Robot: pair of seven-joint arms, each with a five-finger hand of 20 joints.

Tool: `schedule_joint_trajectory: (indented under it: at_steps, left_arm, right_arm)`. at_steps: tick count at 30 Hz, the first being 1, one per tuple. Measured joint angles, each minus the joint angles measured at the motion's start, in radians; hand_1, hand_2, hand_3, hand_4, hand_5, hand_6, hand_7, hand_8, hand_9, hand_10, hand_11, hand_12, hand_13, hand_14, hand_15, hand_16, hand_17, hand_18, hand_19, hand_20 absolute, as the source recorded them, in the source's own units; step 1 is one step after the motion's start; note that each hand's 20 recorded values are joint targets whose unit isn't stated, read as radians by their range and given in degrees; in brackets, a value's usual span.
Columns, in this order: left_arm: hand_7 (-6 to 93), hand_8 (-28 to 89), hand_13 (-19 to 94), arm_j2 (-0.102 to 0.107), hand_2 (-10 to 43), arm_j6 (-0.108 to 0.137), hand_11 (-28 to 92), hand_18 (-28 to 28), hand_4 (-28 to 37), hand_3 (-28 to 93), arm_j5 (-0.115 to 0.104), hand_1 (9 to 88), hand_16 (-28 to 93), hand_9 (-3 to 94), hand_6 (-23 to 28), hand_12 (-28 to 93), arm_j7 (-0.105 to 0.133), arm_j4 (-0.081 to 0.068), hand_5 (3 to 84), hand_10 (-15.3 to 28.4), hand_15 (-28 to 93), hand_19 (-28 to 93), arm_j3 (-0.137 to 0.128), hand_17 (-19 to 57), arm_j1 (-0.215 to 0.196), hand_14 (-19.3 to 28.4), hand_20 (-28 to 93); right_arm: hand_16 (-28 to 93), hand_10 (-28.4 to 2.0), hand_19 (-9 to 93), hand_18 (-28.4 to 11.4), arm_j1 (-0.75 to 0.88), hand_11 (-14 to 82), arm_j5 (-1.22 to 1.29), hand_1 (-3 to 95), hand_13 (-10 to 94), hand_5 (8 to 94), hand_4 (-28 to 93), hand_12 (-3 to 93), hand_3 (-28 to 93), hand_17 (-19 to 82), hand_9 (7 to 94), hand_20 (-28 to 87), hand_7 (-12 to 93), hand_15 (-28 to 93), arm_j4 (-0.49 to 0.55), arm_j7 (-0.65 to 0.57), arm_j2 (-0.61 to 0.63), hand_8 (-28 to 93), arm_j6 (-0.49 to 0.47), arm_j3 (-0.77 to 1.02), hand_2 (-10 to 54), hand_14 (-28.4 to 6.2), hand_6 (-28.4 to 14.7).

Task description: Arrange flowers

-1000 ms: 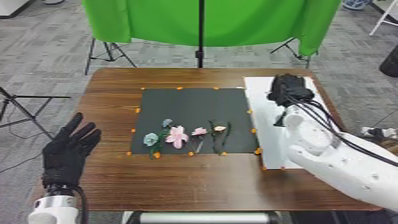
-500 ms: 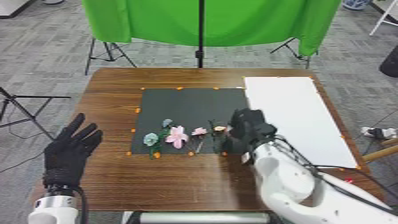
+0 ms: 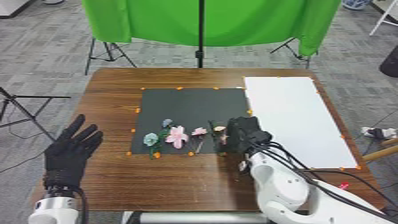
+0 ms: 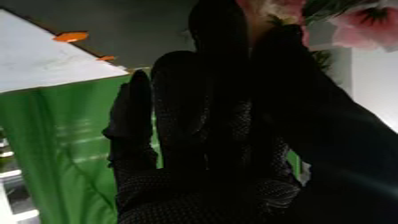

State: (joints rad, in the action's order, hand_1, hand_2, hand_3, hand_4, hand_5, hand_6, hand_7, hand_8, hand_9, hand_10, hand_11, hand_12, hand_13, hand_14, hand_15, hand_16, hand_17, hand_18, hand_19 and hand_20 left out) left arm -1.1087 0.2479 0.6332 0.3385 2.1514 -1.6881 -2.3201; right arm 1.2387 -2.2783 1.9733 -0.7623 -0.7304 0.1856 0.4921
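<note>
A: Where is the nearest flower?

B: The peach-pink flower [image 3: 219, 128] lies on the dark mat [image 3: 191, 107], just to the left of the right hand [image 3: 242, 131]. Its green stem runs roughly toward the robot's side of the table [image 3: 178, 182].

A: So which hand is nearer?

B: The right, clearly. In the right wrist view the bloom sits by the thumb and fingers. The fingers and thumb are closed, possibly on the thin stem; whether a tip touches the petals cannot be told. The coming move probably needs the fingers to open and leave the flower on the mat, and the soft petals might crumple if pinched instead.

A: And beyond that bloom?

B: Farther left come a small pink flower [image 3: 200, 131], a large pink flower [image 3: 177, 137] with pointed petals, and two bluish, rounded ones. The mat looks matt and flat beside the smooth white sheet [image 3: 293, 120]; the table is brown wood.

A: The left hand [image 3: 71, 152]?

B: Well apart from the flowers, fabric-gloved, fingers spread, holding nothing.
</note>
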Motion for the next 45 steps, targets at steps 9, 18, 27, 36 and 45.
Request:
schedule_joint_trajectory:
  at_steps: [9,18,27,36,45]
  left_arm:
    - [7.3,-8,20,0.0,7.1,0.0,24,28.4,-28.3,81,0.0,20.7,-11,31.9,7.8,11,0.003,0.0,35.4,19.5,55,58,0.003,-8.6,0.0,27.2,2]
    - [7.3,-8,20,0.003,7.1,0.004,24,28.4,-28.3,81,-0.006,20.9,-11,31.9,7.8,11,0.018,0.001,35.4,19.5,54,58,0.006,-8.7,-0.005,27.1,2]
    - [7.4,-8,20,0.01,7.1,0.011,24,28.4,-28.3,81,-0.012,20.9,-11,31.9,7.8,11,0.028,0.001,35.4,19.5,54,58,0.008,-8.7,-0.009,27.1,2]
    - [6.9,-8,20,0.02,7.0,0.015,22,28.4,-28.3,80,-0.024,19.8,-11,31.9,6.5,10,0.049,-0.003,36.2,18.7,54,57,0.026,-8.6,-0.007,27.0,2]
    - [6.8,-9,20,0.035,6.7,0.015,18,28.4,-28.3,80,-0.038,18.4,-10,29.8,2.2,10,0.096,-0.05,33.6,15.7,51,55,0.074,-8.8,0.046,26.0,2]
  right_arm:
    - [19,-10.8,85,-23.5,-0.006,33.0,-0.013,41.2,67,67.4,-28,22.5,76,23,79.9,42,12,75,-0.002,-0.029,0.004,-12,0.012,-0.003,-9.5,-8.7,-0.2]
    - [18,-14.7,80,-24.3,0.061,37.0,0.119,28.9,57,52.9,-28,17.6,70,15,66.6,47,10,79,0.044,0.011,0.021,-11,-0.099,0.142,-9.5,-12.3,-2.3]
    - [17,-15.0,79,-24.1,0.084,36.8,0.213,29.9,56,52.7,-28,16.9,73,14,64.8,48,10,79,0.11,0.111,0.084,-11,-0.084,0.231,-9.5,-12.8,-2.2]
    - [10,-14.4,64,-21.2,0.102,23.8,0.373,20.9,48,55.8,-28,14.4,78,10,60.4,36,14,62,0.111,0.154,0.082,-13,0.144,0.352,2.0,-15.5,-0.5]
    - [9,-13.5,48,-24.1,0.28,12.6,0.837,14.3,34,44.8,-28,12.9,75,2,49.1,24,12,40,0.058,0.626,-0.039,-13,0.284,0.681,6.8,-19.1,4.1]
